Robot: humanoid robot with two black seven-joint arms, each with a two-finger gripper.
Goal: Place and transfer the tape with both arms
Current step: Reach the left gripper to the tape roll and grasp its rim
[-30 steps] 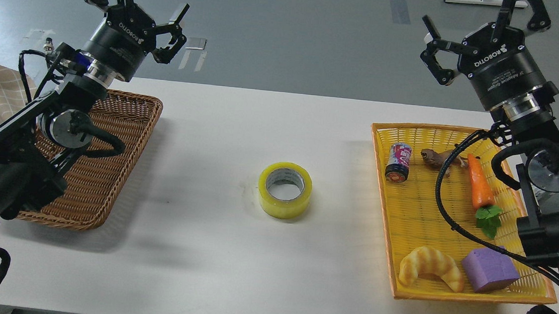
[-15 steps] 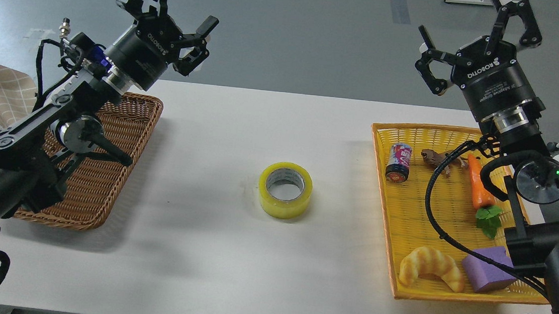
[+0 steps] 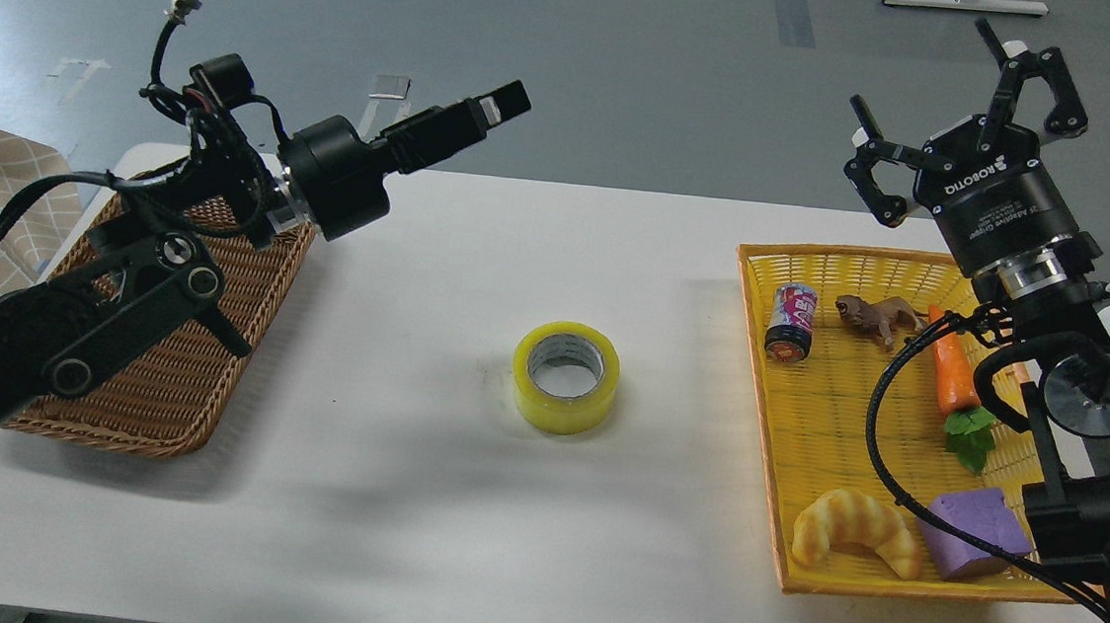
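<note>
The tape (image 3: 566, 377), a wide yellow roll with a grey-white core, lies flat on the white table (image 3: 482, 236) at its middle, and nothing touches it. My left gripper (image 3: 492, 108) is raised over the table's back left, up and to the left of the tape. It points right and is seen side-on, so its fingers overlap into one bar. My right gripper (image 3: 948, 95) is open and empty, raised above the back of the yellow tray (image 3: 759, 367), far right of the tape.
A brown wicker basket (image 3: 216, 344) stands on the left under my left arm. The yellow tray on the right holds a can (image 3: 791, 320), a toy animal (image 3: 872, 315), a carrot (image 3: 951, 372), a croissant (image 3: 857, 531) and a purple block (image 3: 974, 531).
My left arm has swung right and lower, and its wrist has turned, so the gripper now shows side-on. My right gripper has shifted slightly right and down. The tape has not moved.
</note>
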